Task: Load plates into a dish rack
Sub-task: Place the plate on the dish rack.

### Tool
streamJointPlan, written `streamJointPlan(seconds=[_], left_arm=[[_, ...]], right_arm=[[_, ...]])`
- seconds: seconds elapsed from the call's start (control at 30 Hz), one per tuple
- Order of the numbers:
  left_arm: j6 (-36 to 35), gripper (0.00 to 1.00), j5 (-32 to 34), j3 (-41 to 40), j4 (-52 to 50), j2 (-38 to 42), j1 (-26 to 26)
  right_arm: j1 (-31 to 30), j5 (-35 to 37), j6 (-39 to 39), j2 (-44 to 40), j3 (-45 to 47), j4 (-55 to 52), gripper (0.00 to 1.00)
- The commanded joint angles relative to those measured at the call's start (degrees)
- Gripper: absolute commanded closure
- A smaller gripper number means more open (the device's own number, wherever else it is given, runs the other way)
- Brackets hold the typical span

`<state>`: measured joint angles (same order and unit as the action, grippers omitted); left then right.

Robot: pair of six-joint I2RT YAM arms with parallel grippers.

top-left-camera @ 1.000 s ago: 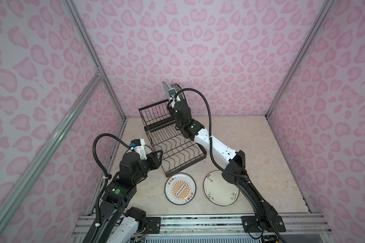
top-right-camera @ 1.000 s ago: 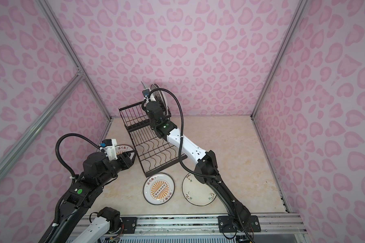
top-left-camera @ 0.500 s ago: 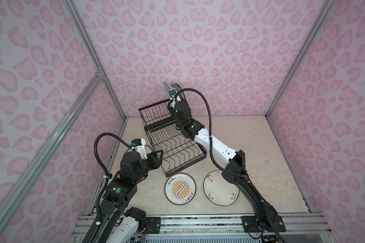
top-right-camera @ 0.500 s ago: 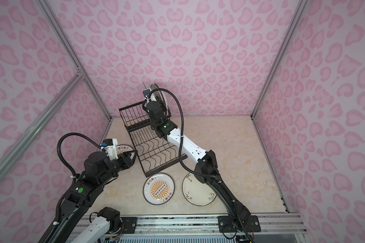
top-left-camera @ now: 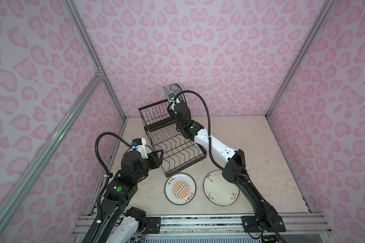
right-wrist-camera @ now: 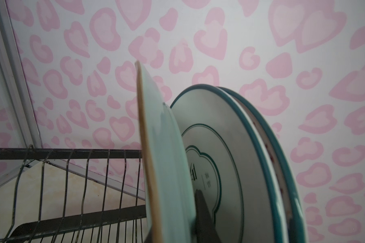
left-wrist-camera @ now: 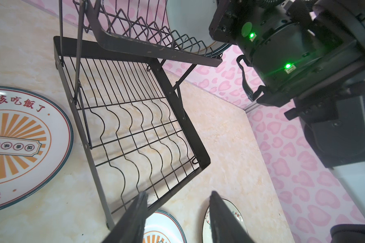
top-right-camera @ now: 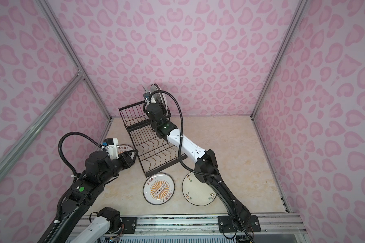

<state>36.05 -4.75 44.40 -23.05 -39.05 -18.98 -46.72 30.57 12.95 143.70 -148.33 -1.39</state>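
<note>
Plate under transfer, the pale blue-green plate [right-wrist-camera: 162,157], stands on edge over the raised tier of the dish rack [right-wrist-camera: 72,151], face parallel to the emblem plate [right-wrist-camera: 219,147] just beside it; slot judged directly below. Right gripper [right-wrist-camera: 177,231] clamped on its lower rim. Left gripper [left-wrist-camera: 178,196] half open, empty — well apart.

You're working in a lab test cell: pink heart-print walls [top-left-camera: 198,52] on aluminium framing [top-left-camera: 86,42] box in a beige surface [top-left-camera: 251,130], with a slotted mounting rail [top-left-camera: 198,221] at 6 o'clock.
</note>
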Motion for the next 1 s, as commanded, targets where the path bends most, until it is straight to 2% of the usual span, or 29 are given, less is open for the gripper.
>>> streamJointPlan(seconds=[0.0, 0.53, 0.57, 0.67, 0.8, 0.97], left_arm=[[-0.54, 0.5, -0.57, 0.43, 1.38, -0.13, 0.09], [-0.55, 0.5, -0.83, 0.85, 1.56, -0.32, 0.08], [-0.53, 0.5, -0.96, 0.94, 1.52, -0.33, 0.09], [-0.41, 0.5, -1.05, 1.07, 1.32, -0.41, 0.04], [-0.3, 0.5, -1.09, 1.31, 0.97, -0.42, 0.09], [-0.28, 0.49, -1.11, 1.64, 0.62, -0.2, 0.09]], right_arm=[[0.08, 0.49, -0.82, -0.52, 0.01, 4.65, 1.0], [-0.04, 1.32, -3.28, -1.36, 0.5, 2.27, 0.99], [-0.07, 1.34, -3.29, -1.4, 0.66, 2.18, 0.96], [-0.2, 1.66, -3.34, -1.97, 1.02, 2.18, 0.76], [-0.39, 2.57, -2.94, -2.45, 1.32, 2.35, 0.56], [-0.65, 3.04, -2.07, -4.78, 4.77, 5.39, 0.49]])
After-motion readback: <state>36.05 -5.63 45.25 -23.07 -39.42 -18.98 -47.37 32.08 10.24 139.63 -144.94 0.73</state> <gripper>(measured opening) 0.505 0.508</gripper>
